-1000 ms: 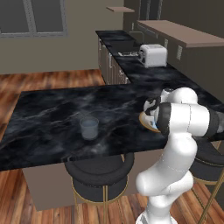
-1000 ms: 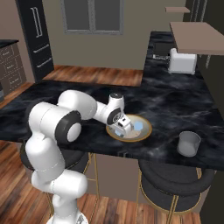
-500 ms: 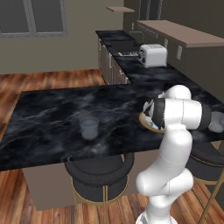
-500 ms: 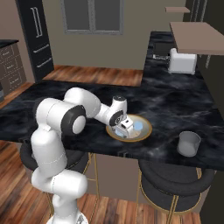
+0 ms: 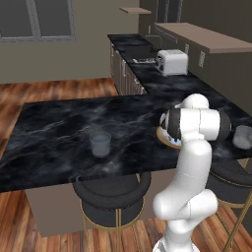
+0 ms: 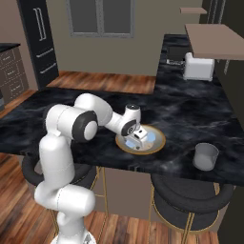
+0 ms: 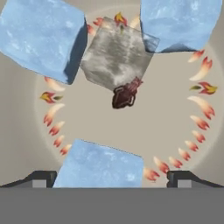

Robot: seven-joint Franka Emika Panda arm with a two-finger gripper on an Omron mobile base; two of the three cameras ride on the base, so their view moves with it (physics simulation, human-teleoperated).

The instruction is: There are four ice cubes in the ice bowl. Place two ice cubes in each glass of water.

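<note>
Hand view, looking straight down into the ice bowl [image 7: 26, 131]: beige-grey floor ringed with small red-and-orange flame marks, a dark red motif near the centre. Four ice cubes in frame: one pale-blue cube [image 7: 41, 39] at upper left, a second [image 7: 179, 22] at upper right, a greyer cube [image 7: 114, 57] wedged between them at top centre and touching both, and a fourth [image 7: 99, 168] at bottom centre. Gripper [image 7: 109, 177] spread wide, one dark fingertip [image 7: 39, 178] at lower left and the other at lower right, the bottom-centre cube lying between them; contact with either tip cannot be told, nothing visibly clamped.

Right base view: ice bowl [image 6: 157, 143] with golden-tan rim at centre frame, on the near edge of the black marble counter [image 6: 190, 114]; gripper [image 6: 137, 141] lowered inside the dish over pale-blue cubes. One glass of water [image 6: 206, 156] at lower right, well apart from the bowl. Silver toaster [image 6: 198, 66] at upper right on the far counter run.

Left base view: other glass of water [image 5: 100, 144] left of centre on the counter, well apart from the bowl [image 5: 162, 135], the latter mostly hidden behind the white arm. Second tumbler [image 5: 242, 137] at right edge. Black round stools [image 5: 110, 194] under the counter's near edge.
</note>
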